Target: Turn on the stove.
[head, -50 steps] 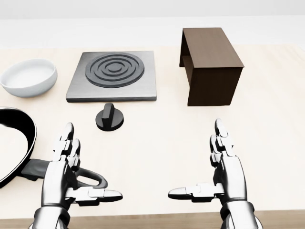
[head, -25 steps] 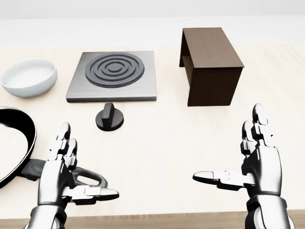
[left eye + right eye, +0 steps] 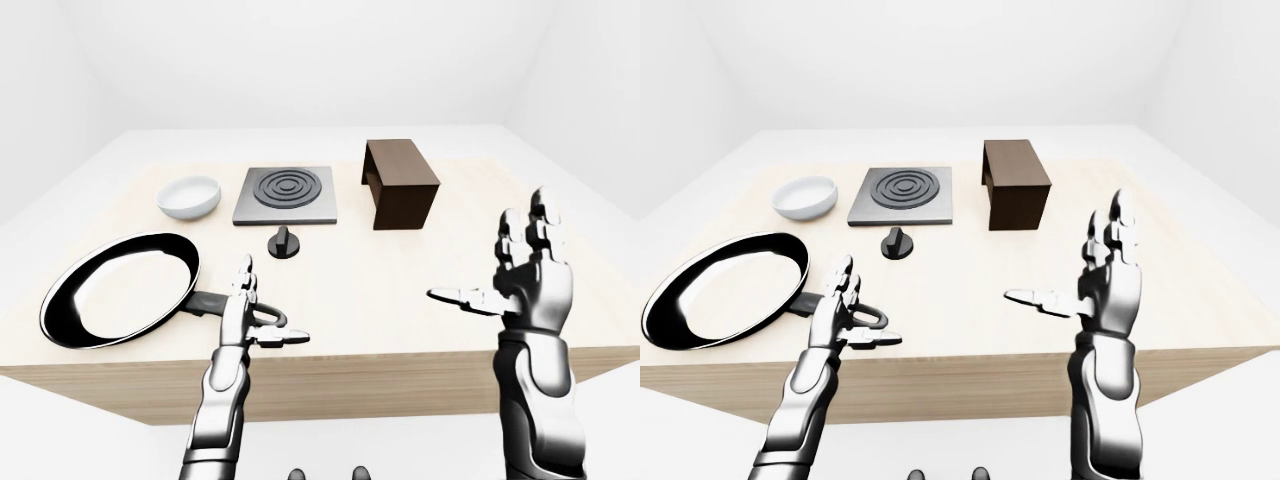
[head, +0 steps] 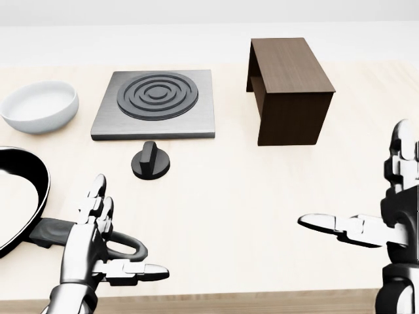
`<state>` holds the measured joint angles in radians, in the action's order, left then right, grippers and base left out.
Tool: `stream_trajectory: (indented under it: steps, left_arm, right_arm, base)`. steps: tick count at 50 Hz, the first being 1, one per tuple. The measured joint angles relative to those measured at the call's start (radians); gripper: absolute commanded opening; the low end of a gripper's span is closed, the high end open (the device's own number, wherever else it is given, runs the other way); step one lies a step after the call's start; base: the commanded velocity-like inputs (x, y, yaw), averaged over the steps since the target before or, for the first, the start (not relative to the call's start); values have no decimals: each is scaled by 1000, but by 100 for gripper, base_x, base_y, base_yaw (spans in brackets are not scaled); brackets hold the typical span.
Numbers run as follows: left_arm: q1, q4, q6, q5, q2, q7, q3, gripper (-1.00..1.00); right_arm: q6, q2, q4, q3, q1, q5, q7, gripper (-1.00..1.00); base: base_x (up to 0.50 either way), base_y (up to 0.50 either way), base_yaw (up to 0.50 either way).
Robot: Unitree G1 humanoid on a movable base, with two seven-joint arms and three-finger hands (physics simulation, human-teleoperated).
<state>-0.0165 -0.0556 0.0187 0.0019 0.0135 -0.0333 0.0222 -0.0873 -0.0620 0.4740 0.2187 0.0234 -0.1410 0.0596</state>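
Note:
A grey square stove plate (image 4: 156, 103) with dark ring burner lies at the top middle of the head view. Its black round knob (image 4: 150, 162) sits on the table just below it. My left hand (image 4: 108, 245) is open, low at the bottom left, over the pan handle and well below the knob. My right hand (image 4: 373, 209) is open at the far right edge, raised off the table, thumb pointing left. Neither hand touches the knob.
A black frying pan (image 3: 118, 288) lies at the left, its handle loop (image 4: 124, 247) under my left hand. A white bowl (image 4: 39, 106) sits left of the stove. A dark brown wooden box (image 4: 288, 88) stands right of the stove. The table's near edge (image 3: 380, 368) runs below my hands.
My right hand has moved to the right and risen, now at the view's right edge. My left hand has shifted slightly and stays low over the pan handle. The camera has not moved.

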Motion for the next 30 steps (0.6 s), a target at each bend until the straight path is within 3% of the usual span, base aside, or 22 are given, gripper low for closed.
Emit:
stream_trajectory:
  steps: [9, 19, 30]
  left_arm:
    - [0, 2, 2, 2, -1, 0, -1, 100]
    - [-2, -5, -1, 3, -1, 1, -2, 100]
    - [-2, -9, -2, 3, -1, 1, -3, 100]
  right_arm:
    - [0, -20, 264, 101, -14, -66, 49, 100]
    - [0, -35, 385, 153, -28, -108, 74, 100]
    - [0, -41, 437, 167, -32, -123, 78, 100]
  base:
    - [0, 0, 0]
    - [0, 0, 0]
    - [32, 0, 0]
